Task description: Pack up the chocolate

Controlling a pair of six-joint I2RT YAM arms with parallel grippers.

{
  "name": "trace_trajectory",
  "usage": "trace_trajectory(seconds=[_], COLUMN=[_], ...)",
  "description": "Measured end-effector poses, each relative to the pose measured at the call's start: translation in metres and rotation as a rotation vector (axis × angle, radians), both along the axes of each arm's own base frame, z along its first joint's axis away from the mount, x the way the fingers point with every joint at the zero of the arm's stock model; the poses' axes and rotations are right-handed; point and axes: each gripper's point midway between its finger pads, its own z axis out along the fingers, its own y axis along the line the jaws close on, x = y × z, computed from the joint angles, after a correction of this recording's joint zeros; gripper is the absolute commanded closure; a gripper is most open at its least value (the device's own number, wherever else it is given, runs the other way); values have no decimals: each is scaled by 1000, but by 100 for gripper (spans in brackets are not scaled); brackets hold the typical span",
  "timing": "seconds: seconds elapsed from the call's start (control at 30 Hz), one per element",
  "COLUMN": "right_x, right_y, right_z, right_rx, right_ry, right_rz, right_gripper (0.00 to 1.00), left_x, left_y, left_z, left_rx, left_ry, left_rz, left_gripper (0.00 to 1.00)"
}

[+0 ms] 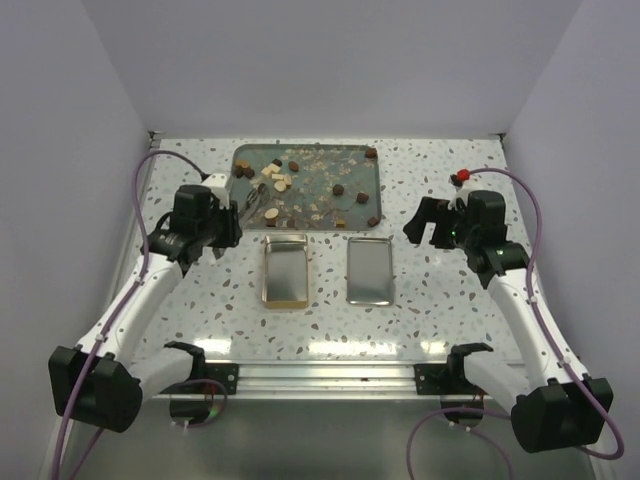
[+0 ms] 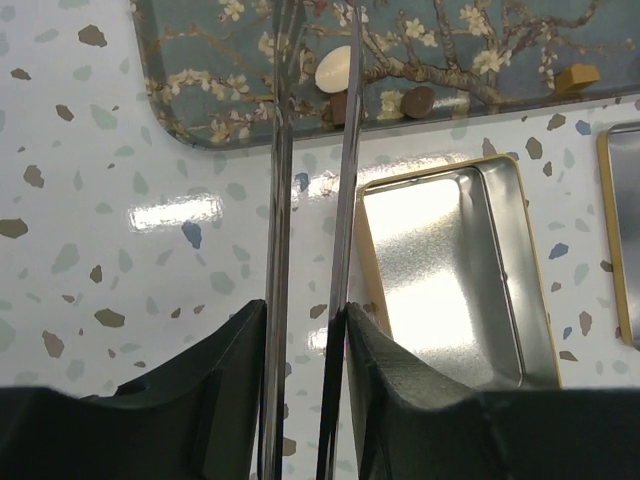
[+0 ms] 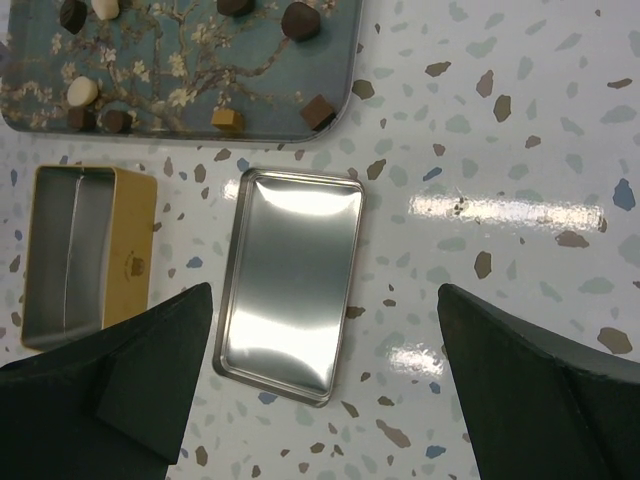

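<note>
The left gripper [image 2: 305, 318] was partly closed on a pair of long, thin metal tweezers [image 2: 282, 200], its black fingers [image 2: 200, 390] pressing the two blades together from either side. The blades reached over the near edge of the rectangular blue-grey tray printed with blossom branches [image 2: 190, 70], which lay toward the far edge of the white speckled table [image 1: 420, 170].

An oval cream-white chocolate piece [image 2: 334, 70] showed between the blades, with a round dark brown piece [image 2: 418, 99] near it. The blade tips ran out of the wrist view, so it could not be told whether the piece was pinched.

No chocolate lay in the open gold rectangular tin [image 2: 430, 270], which stood just on the near side of the tray. Its silver lid [image 3: 290, 280] lay inside-up beside it to the right. The right gripper [image 3: 322, 295] hung to the right of the lid, jaws wide apart, holding nothing.

To do the step well:
- Centre one piece between the tips.
- Squeeze gently; a smooth rounded piece would probably skid out under a hard pinch.
- Lift it clear of the tray rim.
- Release it low over the tin floor.
</note>
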Motion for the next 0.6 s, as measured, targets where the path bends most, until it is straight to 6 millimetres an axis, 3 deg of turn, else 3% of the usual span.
trace_trajectory(seconds=[0.33, 0.6], right_x=[-1, -4], right_y=[0, 0], right_z=[0, 2], right_rx=[3, 3], right_ry=[3, 0], right_rz=[1, 1], right_gripper=[2, 2], left_x=[-5, -3], left_y=[-18, -12], left_z=[-43, -48], left_rx=[140, 214], left_ry=[102, 96], left_rz=[-37, -11], left_gripper=[61, 61])
